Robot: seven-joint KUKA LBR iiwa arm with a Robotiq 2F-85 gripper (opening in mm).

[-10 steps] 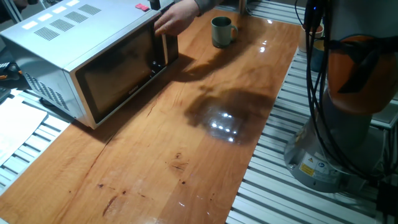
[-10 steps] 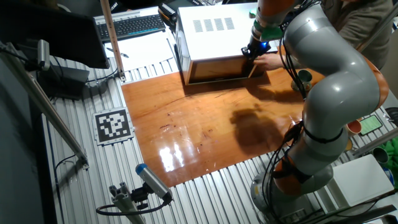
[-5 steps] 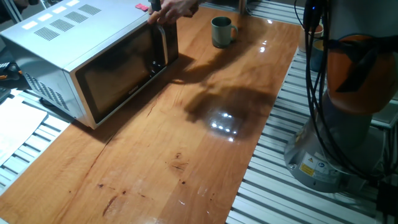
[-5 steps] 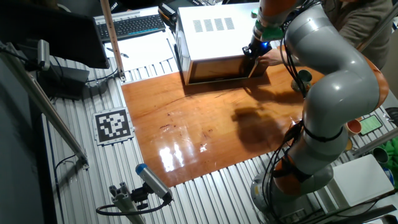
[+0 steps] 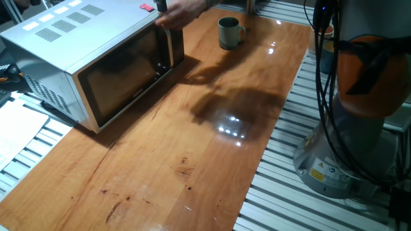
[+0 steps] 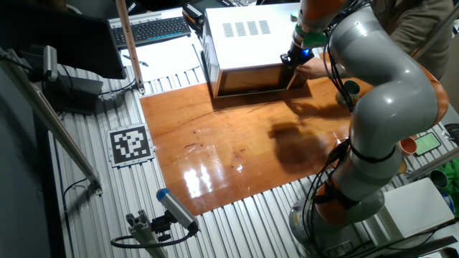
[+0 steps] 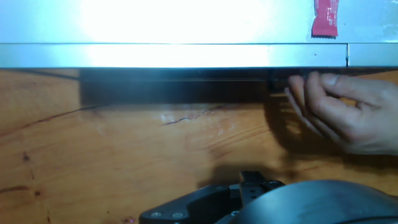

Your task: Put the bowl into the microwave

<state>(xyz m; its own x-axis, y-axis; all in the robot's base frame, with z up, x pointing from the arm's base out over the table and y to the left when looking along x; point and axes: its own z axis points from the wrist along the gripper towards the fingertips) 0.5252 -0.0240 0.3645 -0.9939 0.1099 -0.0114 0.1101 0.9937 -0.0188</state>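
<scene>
Above the microwave's (image 6: 247,54) handle corner hangs the gripper (image 6: 295,56); whether it is parted or closed cannot be told. A person's hand (image 7: 345,112) touches the door handle. Beyond, on the worktop (image 5: 212,147), stands the mug (image 5: 228,33).

Reaches from a base (image 6: 337,201) at five o'clock in the other fixed view, elbow bent high, wrist toward one o'clock. Gripper (image 6: 292,59) points down; finger state unreadable, hand view showing of it only dark housing (image 7: 249,199).

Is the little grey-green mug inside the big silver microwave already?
No, the small grey-green ceramic mug stands on the wooden table, apart from the boxy silver-white microwave, whose dark door looks closed.
</scene>
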